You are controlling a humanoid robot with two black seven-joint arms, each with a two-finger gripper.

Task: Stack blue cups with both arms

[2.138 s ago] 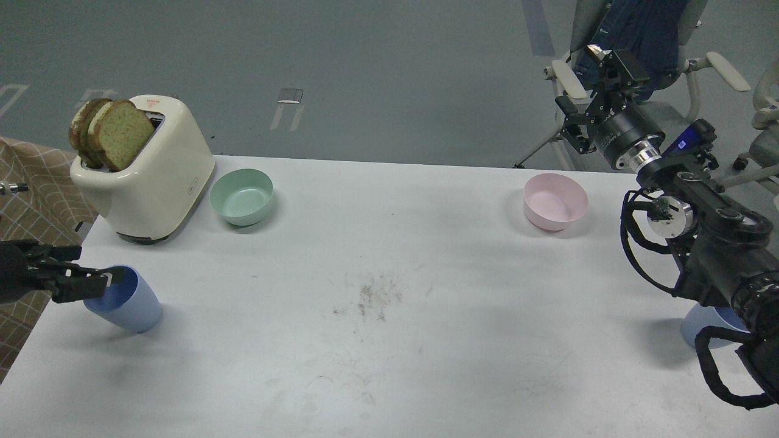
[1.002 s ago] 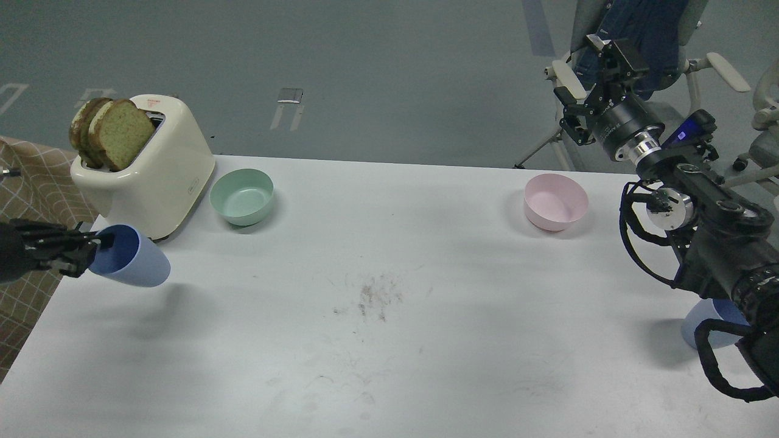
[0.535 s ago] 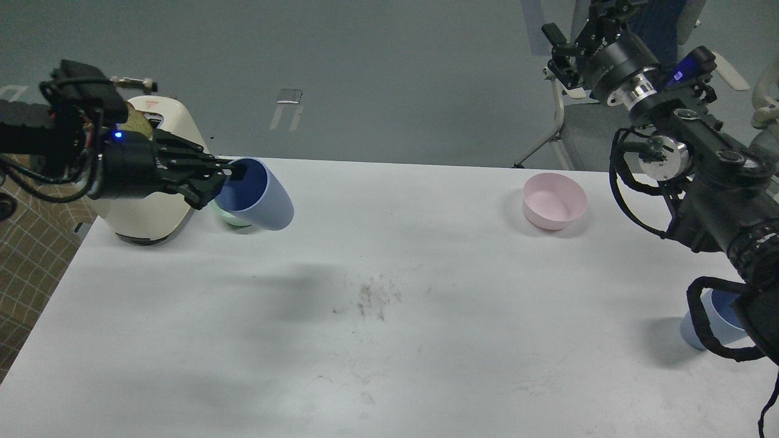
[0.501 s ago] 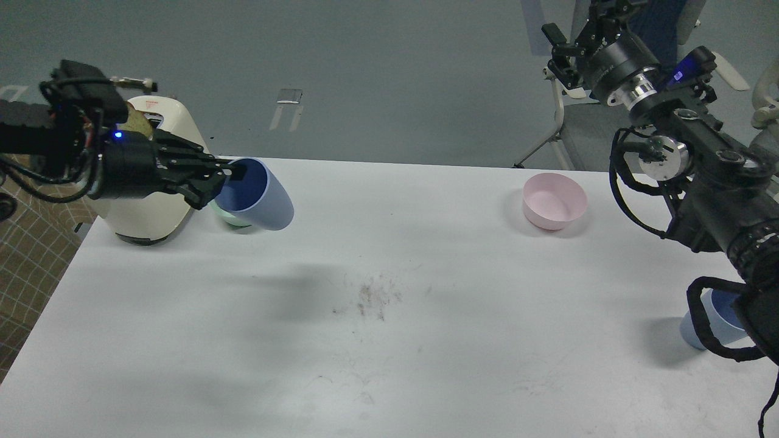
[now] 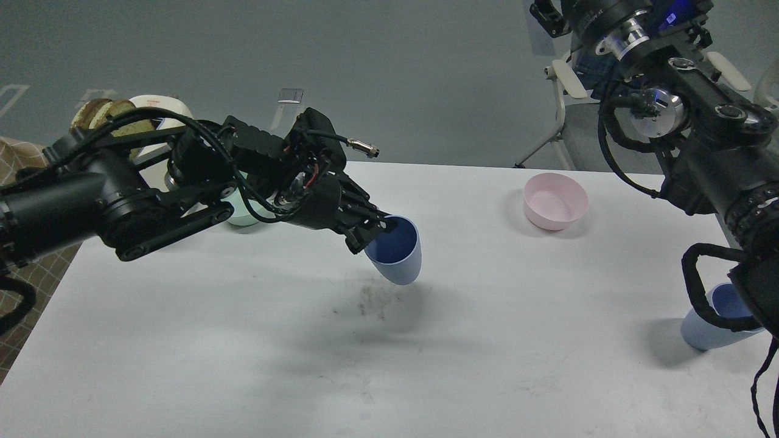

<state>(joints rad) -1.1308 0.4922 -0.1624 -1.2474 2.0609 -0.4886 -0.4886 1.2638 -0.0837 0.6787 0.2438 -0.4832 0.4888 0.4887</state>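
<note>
The left pincer (image 5: 374,231) pinches the near rim of a blue cup (image 5: 395,258), one finger inside the mouth and the other outside. The cup hangs tilted in the air above the middle of the white bench (image 5: 243,365), its open mouth turned toward the viewer and its narrow base pointing down and to the right; its shadow falls on the bench surface just below, beside a patch of dark scuff marks (image 5: 374,301).

The left arm (image 5: 122,201) reaches in from the left edge, stretched nearly level across the bench, with loose black cables looping over its wrist. Behind it stand a cream toaster (image 5: 161,106) with bread slices (image 5: 103,115) in it and a mint-green bowl (image 5: 246,213) (mostly hidden by the arm).

The second blue cup (image 5: 712,319) lies on its side near the bench's right edge, partly behind a cable loop. The right arm (image 5: 700,140) rises above it toward the top of the view; the right pincer is cut off there, so its state cannot be told. A pink bowl (image 5: 555,201) sits on the far right of the bench, well apart from both cups.
</note>
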